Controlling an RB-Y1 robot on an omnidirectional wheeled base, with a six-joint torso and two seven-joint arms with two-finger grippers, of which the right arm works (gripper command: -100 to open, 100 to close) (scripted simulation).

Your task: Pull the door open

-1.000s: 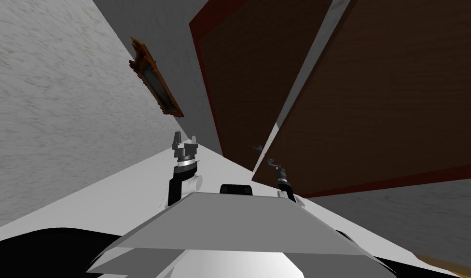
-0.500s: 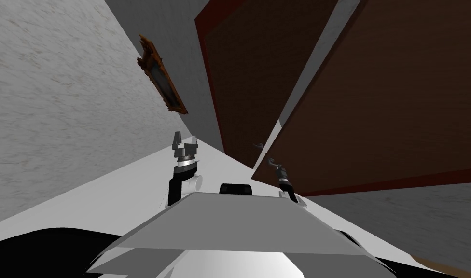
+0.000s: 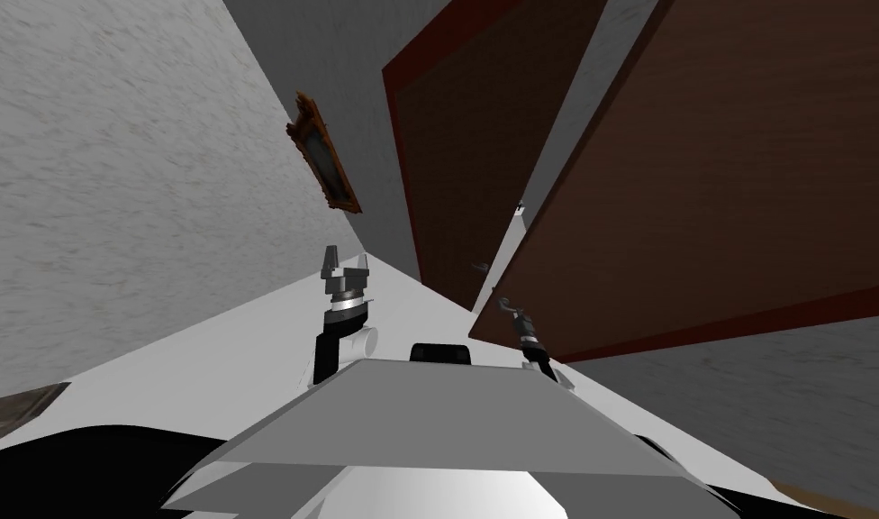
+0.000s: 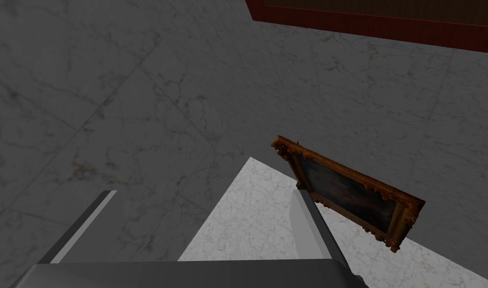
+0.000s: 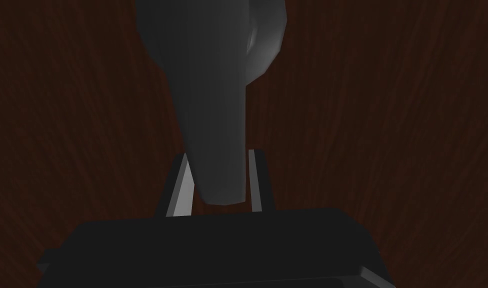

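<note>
The dark brown wooden door stands ajar to my right front, its free edge near my right hand. My right gripper is shut on the door's grey lever handle. In the right wrist view the handle runs down between the two fingers of that gripper, which press its sides, with the door's wood close behind. My left gripper is raised in front of my chest, apart from the door. Its fingers stand open with nothing between them.
A second brown panel in a red frame with its own small handle stands just left of the door. A gilt picture frame hangs on the marbled grey wall to the left.
The whole head view has shifted, so I have moved. The gap between the door's free edge and the framed panel has widened. My right gripper stays on the handle.
</note>
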